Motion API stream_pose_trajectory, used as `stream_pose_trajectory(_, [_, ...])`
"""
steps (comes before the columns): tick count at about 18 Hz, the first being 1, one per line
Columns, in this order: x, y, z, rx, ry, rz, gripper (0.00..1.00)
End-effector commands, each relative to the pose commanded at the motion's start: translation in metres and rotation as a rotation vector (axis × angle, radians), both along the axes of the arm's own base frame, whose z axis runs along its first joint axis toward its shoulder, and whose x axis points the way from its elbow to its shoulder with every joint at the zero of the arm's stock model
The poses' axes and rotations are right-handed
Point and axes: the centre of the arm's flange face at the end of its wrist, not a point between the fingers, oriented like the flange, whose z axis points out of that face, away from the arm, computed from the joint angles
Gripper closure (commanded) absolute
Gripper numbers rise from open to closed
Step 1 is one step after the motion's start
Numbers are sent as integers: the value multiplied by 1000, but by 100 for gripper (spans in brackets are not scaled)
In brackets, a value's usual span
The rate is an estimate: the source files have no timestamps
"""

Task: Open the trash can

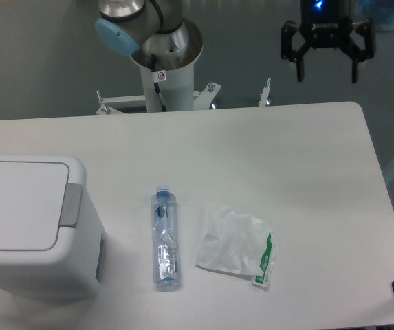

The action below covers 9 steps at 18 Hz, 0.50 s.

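While I hang above the table's far right edge: my pincer [326, 69] is spread wide, gripping nothing.
Trash can [35, 227]: near left of the table [307, 172], lid flat down, grey push-bar [71, 205] on its right edge.
Bottle [166, 239]: lying just right of the can.
Bag [236, 249]: crumpled beside the bottle.

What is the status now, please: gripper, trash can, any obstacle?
Gripper open, empty, high beyond table's far edge. Trash can at left, lid shut. Bottle and bag lie right of can, not on it.
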Motion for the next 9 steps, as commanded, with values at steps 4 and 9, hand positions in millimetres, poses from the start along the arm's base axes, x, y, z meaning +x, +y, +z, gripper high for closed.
stream_pose_trajectory(4, [2, 1, 2, 5, 2, 2, 0])
stream_pose_trajectory(9, [15, 22, 9, 86, -33, 52, 0])
